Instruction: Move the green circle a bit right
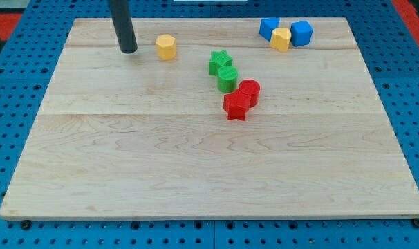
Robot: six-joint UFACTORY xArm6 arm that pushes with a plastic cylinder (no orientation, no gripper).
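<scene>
The green circle (227, 79) sits on the wooden board a little above the view's middle. A green star (219, 62) touches it on its upper left. A red circle (249, 91) touches it on its lower right, with a red star (236, 106) just below. My tip (128, 50) rests on the board near the view's top left, far to the left of the green circle and just left of a yellow hexagon (166, 47).
Two blue blocks (268, 28) (301, 32) and a yellow block (281, 39) cluster at the view's top right. The wooden board (196, 166) lies on a blue pegboard surface (417, 104).
</scene>
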